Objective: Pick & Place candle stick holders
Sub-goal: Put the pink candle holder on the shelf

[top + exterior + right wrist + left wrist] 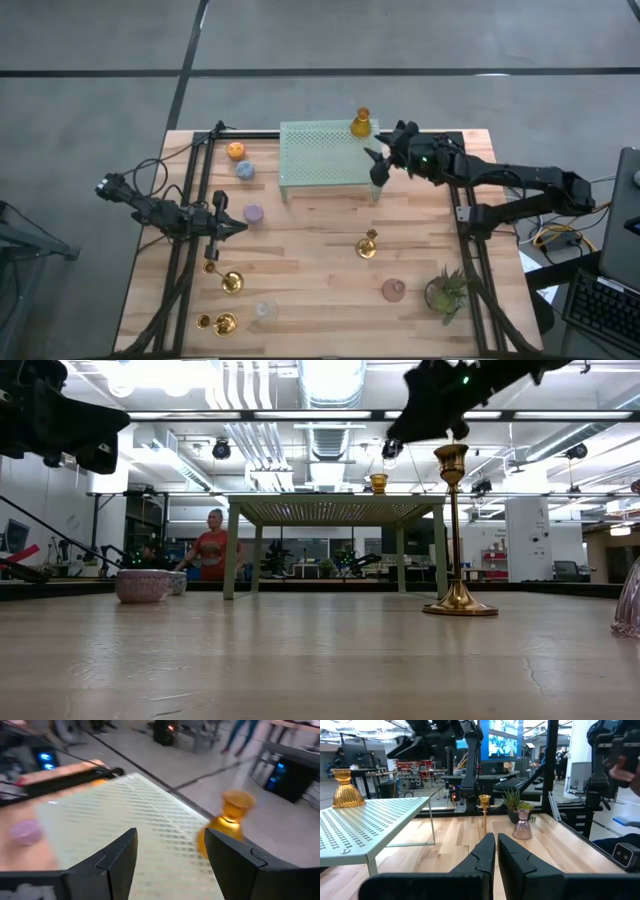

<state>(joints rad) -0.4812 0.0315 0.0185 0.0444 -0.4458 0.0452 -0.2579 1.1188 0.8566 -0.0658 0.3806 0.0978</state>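
An amber holder (360,125) stands by its flared base on the far right corner of the pale green mesh rack (322,155); it also shows in the right wrist view (230,822). My right gripper (378,162) is open and empty over the rack's right end, just near of the amber holder. My left gripper (236,228) is shut and empty beside the purple cup (254,213). An orange cup (236,151) and a blue cup (245,170) sit left of the rack. A gold stemmed holder (367,245) stands upright mid-table.
Two gold holders (228,280) (222,323) and a clear cup (266,311) are at the near left. A pink cup (393,290) and a green potted plant (447,290) are at the near right. Bare wood lies between them.
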